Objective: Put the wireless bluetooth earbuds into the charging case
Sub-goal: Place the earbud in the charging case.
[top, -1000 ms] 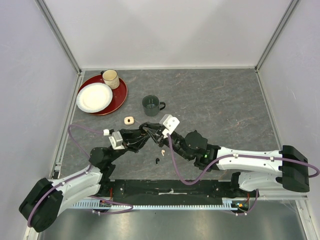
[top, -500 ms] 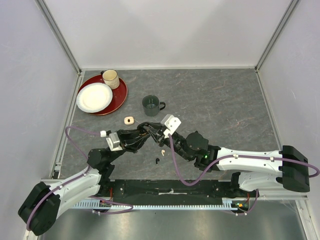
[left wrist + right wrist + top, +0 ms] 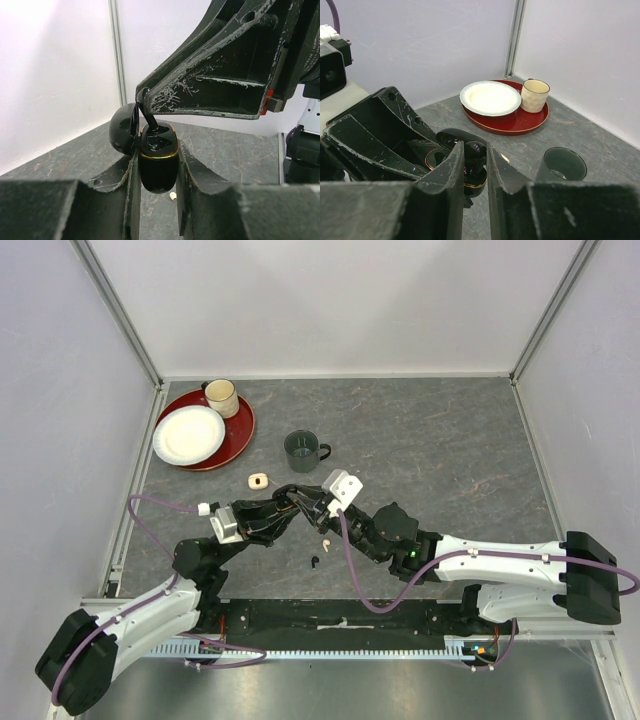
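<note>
My left gripper [image 3: 157, 159] is shut on the black charging case [image 3: 159, 165], a gold-rimmed shell held upright with its lid [image 3: 123, 131] swung open to the left. From above, my right gripper [image 3: 475, 149] is shut on a black earbud [image 3: 148, 114], whose stem dips into the case's top. In the top view the two grippers meet at mid table, left gripper [image 3: 284, 506] and right gripper [image 3: 308, 502] tip to tip. A white earbud [image 3: 325, 541] and another black earbud [image 3: 315, 562] lie loose on the table just in front of them.
A small white case [image 3: 258, 480] lies left of the grippers. A green mug [image 3: 302, 449] stands just behind them. At the back left a red tray [image 3: 238, 436] carries a white plate [image 3: 188, 434] and a cream cup [image 3: 222, 397].
The left arm's wrist and cable have edged slightly left and nearer. Both grips hold and the earbud stays at the case's opening.
</note>
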{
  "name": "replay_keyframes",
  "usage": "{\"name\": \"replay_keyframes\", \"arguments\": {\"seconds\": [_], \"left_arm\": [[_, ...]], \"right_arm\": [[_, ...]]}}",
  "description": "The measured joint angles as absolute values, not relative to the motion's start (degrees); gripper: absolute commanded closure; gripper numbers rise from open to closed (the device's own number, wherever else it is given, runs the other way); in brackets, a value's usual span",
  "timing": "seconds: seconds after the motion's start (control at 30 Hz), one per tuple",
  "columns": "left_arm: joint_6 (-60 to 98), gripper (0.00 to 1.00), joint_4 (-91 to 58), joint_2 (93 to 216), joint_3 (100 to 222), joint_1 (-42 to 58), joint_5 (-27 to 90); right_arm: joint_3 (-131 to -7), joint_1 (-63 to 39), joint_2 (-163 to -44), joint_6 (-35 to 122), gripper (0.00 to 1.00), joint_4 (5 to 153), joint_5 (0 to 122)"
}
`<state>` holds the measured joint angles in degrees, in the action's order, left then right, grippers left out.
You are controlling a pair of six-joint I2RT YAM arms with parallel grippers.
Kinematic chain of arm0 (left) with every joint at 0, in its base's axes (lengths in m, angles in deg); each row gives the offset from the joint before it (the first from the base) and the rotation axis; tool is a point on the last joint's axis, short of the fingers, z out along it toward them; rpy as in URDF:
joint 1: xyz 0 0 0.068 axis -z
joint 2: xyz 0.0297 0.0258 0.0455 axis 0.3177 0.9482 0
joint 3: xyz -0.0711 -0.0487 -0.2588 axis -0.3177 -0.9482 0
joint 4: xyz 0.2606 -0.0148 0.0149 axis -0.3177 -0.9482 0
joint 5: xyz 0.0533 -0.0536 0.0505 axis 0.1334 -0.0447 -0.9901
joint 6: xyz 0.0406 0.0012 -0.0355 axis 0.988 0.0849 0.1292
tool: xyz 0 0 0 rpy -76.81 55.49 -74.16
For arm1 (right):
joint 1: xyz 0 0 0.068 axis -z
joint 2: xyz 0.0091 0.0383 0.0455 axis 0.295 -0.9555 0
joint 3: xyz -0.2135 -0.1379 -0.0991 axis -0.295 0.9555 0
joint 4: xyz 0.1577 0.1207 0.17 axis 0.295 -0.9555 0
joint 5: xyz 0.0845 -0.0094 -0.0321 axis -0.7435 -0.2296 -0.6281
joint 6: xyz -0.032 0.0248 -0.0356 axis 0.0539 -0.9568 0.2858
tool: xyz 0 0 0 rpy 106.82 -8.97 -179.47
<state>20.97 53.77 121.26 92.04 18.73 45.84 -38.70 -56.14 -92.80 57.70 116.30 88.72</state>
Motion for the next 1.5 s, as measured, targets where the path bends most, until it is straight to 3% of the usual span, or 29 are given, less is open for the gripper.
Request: {"name": "replay_keyframes", "arguments": {"seconds": [0.5,1.5], "left_arm": [[21.0,0.98,53.1,120.6,91.8,18.7,45.9],[22.0,0.98,52.0,120.9,91.4,18.7,44.6]], "right_arm": [[-38.7,-56.6,-92.6,59.5,1.0,115.5,88.7],[-38.7,-61.5,-95.8,63.7,1.0,119.1,100.5]]}}
